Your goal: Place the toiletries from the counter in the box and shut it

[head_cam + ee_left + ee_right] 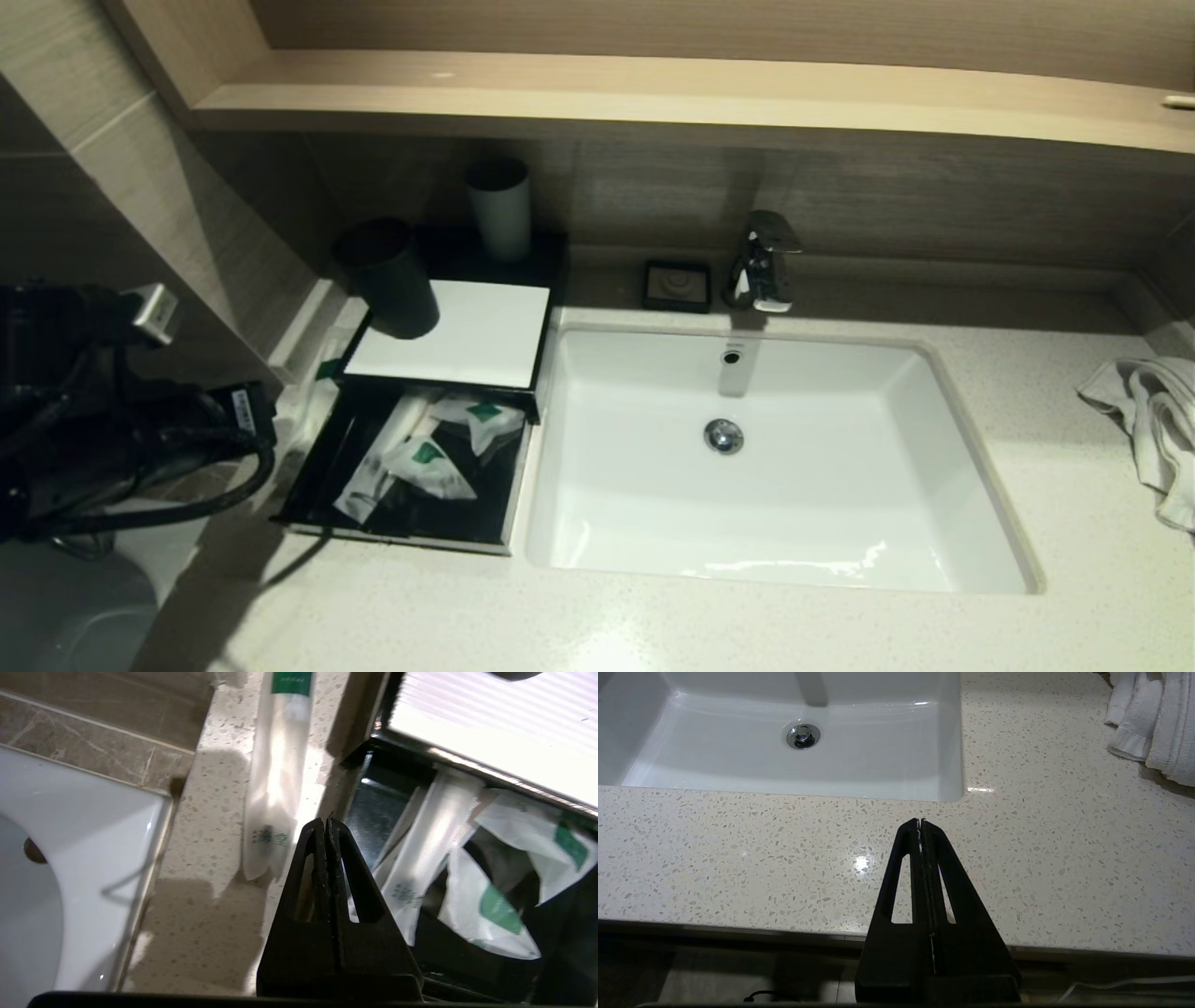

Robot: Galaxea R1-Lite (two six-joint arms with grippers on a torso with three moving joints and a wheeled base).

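White translucent plastic sachets with green labels (pixel 420 457) lie in the pulled-out drawer of the low black box with a white top panel (pixel 457 338), at the left of the speckled off-white stone worktop (pixel 653 625). One long thin sachet (pixel 275 779) is left outside, on the worktop strip just beside the drawer's left wall. The left gripper (pixel 327 823) hovers above that wall with jaws pressed together, holding nothing. For the pick, the jaws should be parted first, lowered astride the sachet's narrow width near its middle, and pinched flat against the stone, clear of the drawer wall. The right gripper (pixel 920 823) is parked, jaws together, over the worktop's front edge.
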